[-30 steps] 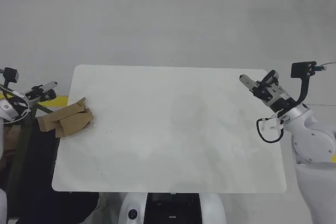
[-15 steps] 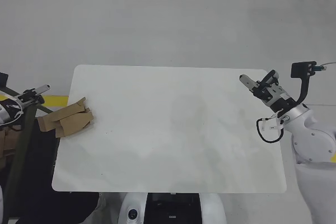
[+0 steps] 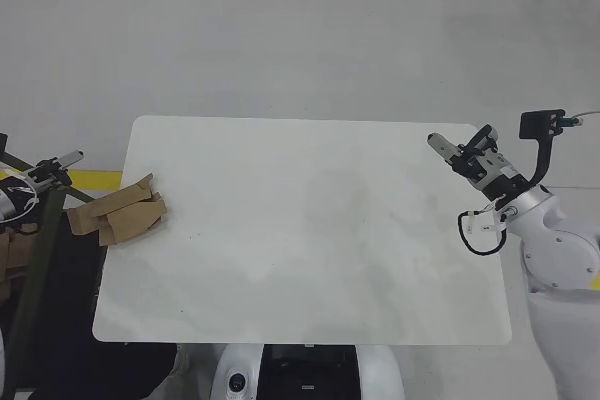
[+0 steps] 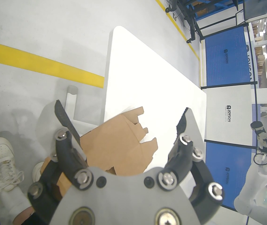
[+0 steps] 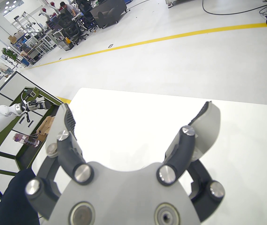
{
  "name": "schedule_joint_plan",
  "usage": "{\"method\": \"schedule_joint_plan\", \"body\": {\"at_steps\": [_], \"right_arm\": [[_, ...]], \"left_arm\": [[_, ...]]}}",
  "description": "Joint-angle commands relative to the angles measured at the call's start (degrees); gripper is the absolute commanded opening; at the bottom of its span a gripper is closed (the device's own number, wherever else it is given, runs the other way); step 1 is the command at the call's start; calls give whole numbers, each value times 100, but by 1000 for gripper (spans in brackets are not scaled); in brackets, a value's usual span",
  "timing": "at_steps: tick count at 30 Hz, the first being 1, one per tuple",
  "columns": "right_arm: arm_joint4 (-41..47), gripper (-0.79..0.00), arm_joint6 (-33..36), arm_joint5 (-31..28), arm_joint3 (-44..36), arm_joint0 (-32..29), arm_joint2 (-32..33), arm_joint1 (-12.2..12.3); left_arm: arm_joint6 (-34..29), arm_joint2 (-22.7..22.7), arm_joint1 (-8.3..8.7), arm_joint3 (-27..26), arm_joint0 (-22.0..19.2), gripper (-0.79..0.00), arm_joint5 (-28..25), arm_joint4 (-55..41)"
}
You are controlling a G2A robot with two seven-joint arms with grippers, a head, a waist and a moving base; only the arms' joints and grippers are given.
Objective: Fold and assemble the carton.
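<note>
- The brown carton (image 3: 117, 218) lay at the table's (image 3: 320, 230) left edge, overhanging it.
- The left gripper (image 4: 121, 110) hung spread and empty near it; the right gripper (image 3: 460, 142) was spread too, well apart.
- The best grip was probably on the overhanging flap, dragging it inward first.

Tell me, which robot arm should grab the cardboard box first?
Probably the left. The left gripper hangs open just beside the carton, which overhangs that edge of the table. The right gripper, also open, is at the opposite far corner, across the whole table.
</note>
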Motion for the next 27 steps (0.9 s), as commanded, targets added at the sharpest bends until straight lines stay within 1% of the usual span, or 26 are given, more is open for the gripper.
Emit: {"method": "schedule_joint_plan", "body": {"at_steps": [1, 6, 9, 13, 17, 19, 22, 27], "right_arm": [[0, 0, 0, 0, 0, 0, 0, 0], [0, 0, 0, 0, 0, 0, 0, 0], [0, 0, 0, 0, 0, 0, 0, 0], [0, 0, 0, 0, 0, 0, 0, 0], [0, 0, 0, 0, 0, 0, 0, 0], [0, 0, 0, 0, 0, 0, 0, 0], [0, 0, 0, 0, 0, 0, 0, 0], [0, 0, 0, 0, 0, 0, 0, 0]], "left_arm": [[0, 0, 0, 0, 0, 0, 0, 1], [0, 0, 0, 0, 0, 0, 0, 1], [271, 9, 11, -95, 131, 0, 114, 143], [572, -123, 112, -158, 343, 0, 279, 364], [462, -262, 227, -108, 503, 0, 398, 505], [555, -288, 282, -84, 578, 0, 449, 728], [695, -300, 329, -30, 654, 0, 576, 960], [702, -274, 364, 48, 676, 0, 735, 1174]]}}
